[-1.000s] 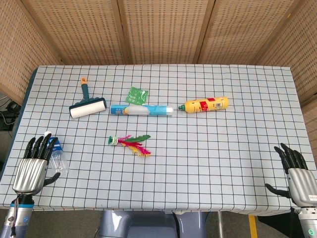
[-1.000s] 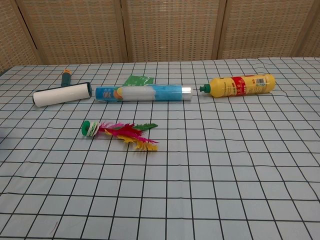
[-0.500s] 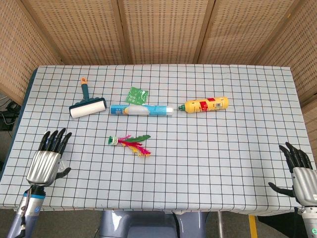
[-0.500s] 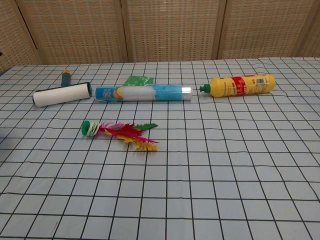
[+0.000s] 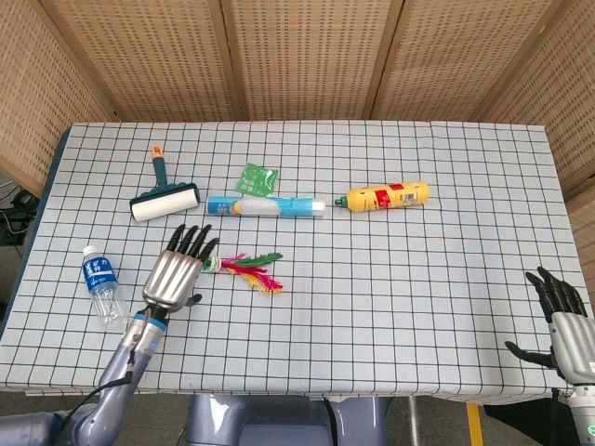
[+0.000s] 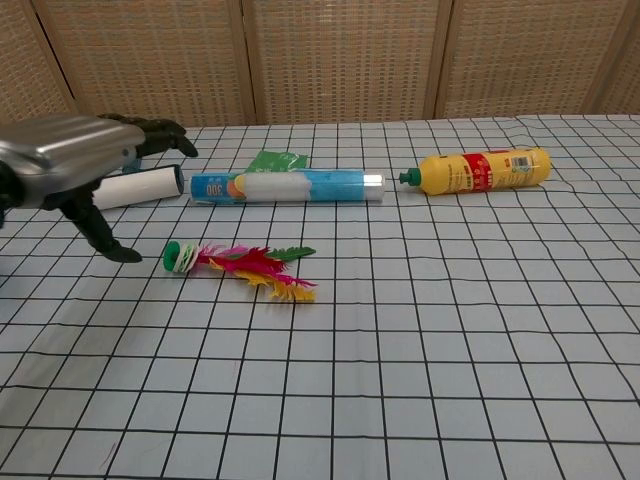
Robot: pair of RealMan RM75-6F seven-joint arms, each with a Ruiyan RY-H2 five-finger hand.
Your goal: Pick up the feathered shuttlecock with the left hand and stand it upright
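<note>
So here we've got our left hand (image 5: 175, 275) hovering with fingers spread and nothing in it, right next to the base end of the feathered shuttlecock (image 5: 244, 268), which is lying flat on its side toward the left-front part of the counter (image 5: 446, 307), feathers pointing right. Biggest worry for us: the thing looks light and the base is small, so if our fingers come down a bit off we probably just flick it away or crush the feathers instead of catching the base. Then standing it up could fail too, since a tilted release likely tips it right back over. The water bottle (image 5: 100, 282) lies close to our forearm near the left edge, so a sloppy swing could roll it. Our right hand (image 5: 563, 321) sits open off the front-right corner, out of it. The counter wears a white cloth with a black grid, and woven wicker screens (image 5: 297, 56) close off the back and sides.
</note>
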